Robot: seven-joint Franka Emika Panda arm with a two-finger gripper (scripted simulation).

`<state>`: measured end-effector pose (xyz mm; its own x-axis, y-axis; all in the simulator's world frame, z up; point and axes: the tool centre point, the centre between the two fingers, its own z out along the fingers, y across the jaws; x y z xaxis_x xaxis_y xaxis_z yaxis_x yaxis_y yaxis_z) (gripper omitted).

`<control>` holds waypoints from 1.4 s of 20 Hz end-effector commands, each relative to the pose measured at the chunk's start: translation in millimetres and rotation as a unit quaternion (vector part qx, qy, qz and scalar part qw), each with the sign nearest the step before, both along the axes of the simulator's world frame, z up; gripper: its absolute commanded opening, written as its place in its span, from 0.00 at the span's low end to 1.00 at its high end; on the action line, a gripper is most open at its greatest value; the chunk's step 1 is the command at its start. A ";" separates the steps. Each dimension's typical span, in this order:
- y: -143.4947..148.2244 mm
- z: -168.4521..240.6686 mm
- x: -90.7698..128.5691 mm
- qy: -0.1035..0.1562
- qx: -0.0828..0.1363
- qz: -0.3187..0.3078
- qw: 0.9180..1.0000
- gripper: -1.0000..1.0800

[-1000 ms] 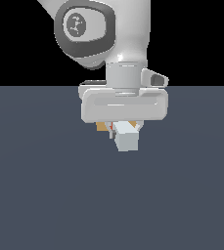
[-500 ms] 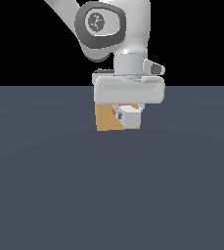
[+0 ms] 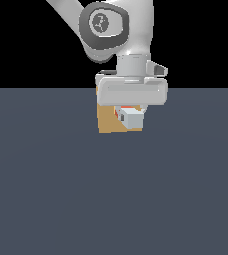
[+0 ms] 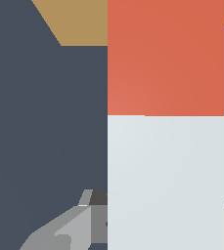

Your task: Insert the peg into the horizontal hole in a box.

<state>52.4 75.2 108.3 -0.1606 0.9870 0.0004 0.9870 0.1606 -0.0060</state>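
Peg [image 3: 132, 118] sits just above frame centre in the exterior view, seen nearly end-on: pale square end face toward camera, a sliver of orange-red behind it, right under the gripper [image 3: 130, 110] body. Box [image 3: 109, 120] is the tan block directly behind and to the left of the peg in that view, partly hidden by the gripper; the hole isn't visible in either view, so alignment can't be confirmed. Wrist view is filled by the peg [image 4: 166, 146]: white section in the lower half, orange-red section in the upper half, pointing at the tan box [image 4: 81, 22] strip along the top edge. Orange end looks close to the box face, though contact can't be told. The fingers look pinched on the peg's white section, grey finger parts showing low in the wrist frame, but the contact itself is hidden by the peg. Handling, as judgement: rigid straight bar, probably light, flat square sides give parallel pads a stable seat, smooth faces could slip under an axial push. Hold on the white part, away from the orange tip, leaves the leading end free to enter; a grip far back gives leverage for tilt, so the axis must stay level and square to the box face.
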 end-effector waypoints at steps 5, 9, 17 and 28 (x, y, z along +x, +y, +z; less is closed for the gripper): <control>-0.2 5.0 4.1 -0.004 0.001 0.000 1.000 0.00; 3.2 2.8 1.8 -0.002 0.000 0.000 1.000 0.00; 50.3 3.8 -6.6 -0.003 0.001 0.000 1.000 0.00; 108.0 5.2 -14.8 -0.004 0.001 0.000 1.000 0.00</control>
<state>37.7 172.8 111.1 -0.1542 0.9880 -0.0038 0.9880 0.1542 -0.0029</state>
